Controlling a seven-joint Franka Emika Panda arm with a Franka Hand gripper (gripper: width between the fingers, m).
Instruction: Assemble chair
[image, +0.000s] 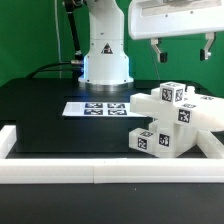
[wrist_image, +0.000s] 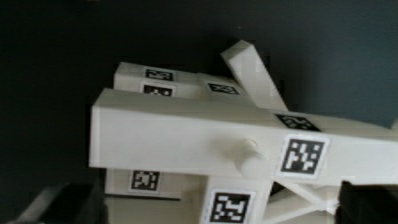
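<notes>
The chair is a cluster of joined white blocky parts with black-and-white tags, lying on the black table at the exterior view's right. A cube-like part sits on top and a bar sticks out toward the right. My gripper hangs open and empty above the cluster, clear of it. In the wrist view the chair fills the picture: a broad white block with a small peg, tagged faces and slanted bars behind. My gripper shows only as dark fingertips at the picture's edges, set wide apart.
The marker board lies flat on the table in front of the robot base. Long white border rails run along the front and the exterior view's left of the black table.
</notes>
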